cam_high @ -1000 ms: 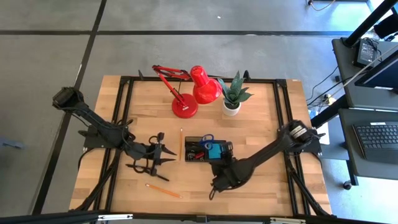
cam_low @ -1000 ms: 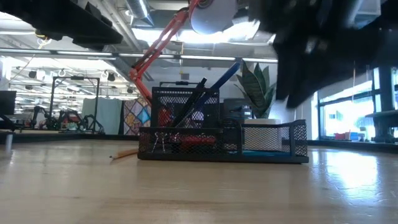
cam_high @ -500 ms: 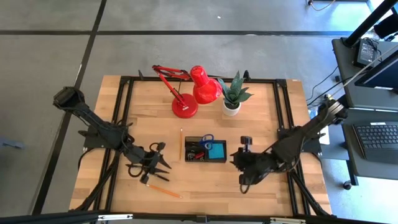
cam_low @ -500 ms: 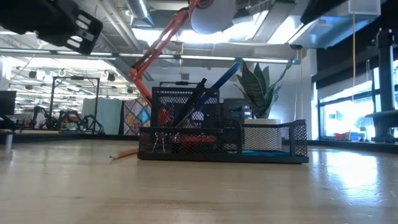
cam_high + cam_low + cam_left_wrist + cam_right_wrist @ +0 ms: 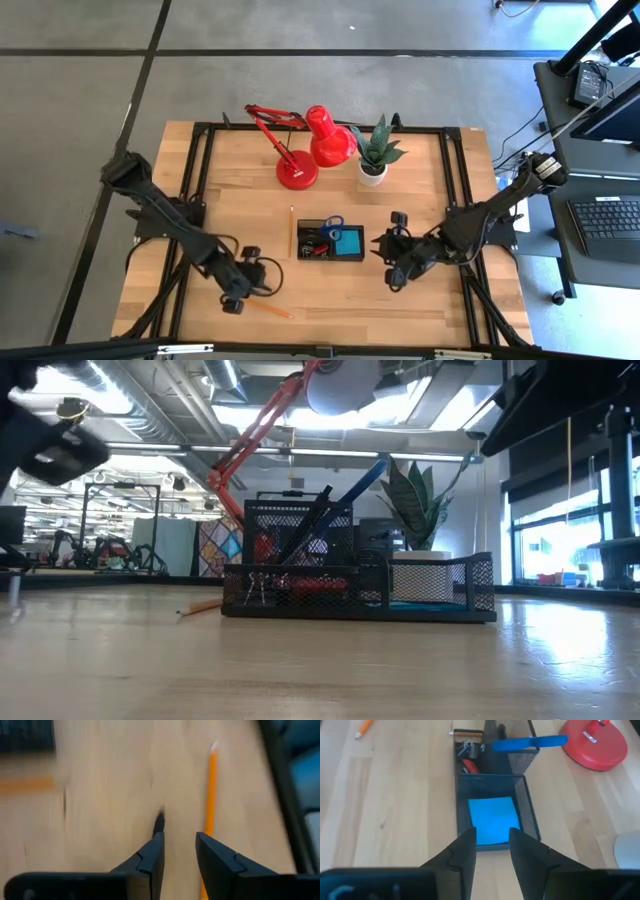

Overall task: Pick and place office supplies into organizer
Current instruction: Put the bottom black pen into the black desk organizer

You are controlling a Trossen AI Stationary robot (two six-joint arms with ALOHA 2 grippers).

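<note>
- Broadly, the table (image 5: pixel 420 300) bore the organizer (image 5: pixel 330 242) at its middle, with the red lamp (image 5: pixel 310 145) and potted plant (image 5: pixel 377 152) behind it.
- Inside the organizer sat the blue note pad (image 5: pixel 492 819), blue-handled scissors (image 5: pixel 530 742) and pens, so most of the supplies seemed stowed.
- Meanwhile the right gripper (image 5: pixel 392 262) had drawn back from over the organizer to its right side, fingers parted around nothing; that suggested its delivery was finished.
- By contrast the left gripper (image 5: pixel 240 285) had swung toward the front edge, fingers apart and empty, the tips just beside the loose orange pencil (image 5: pixel 210 795).
- Another pencil (image 5: pixel 291 228) lay left of the organizer, and a black pen by the left gripper, so at least three items probably remained to collect.
</note>
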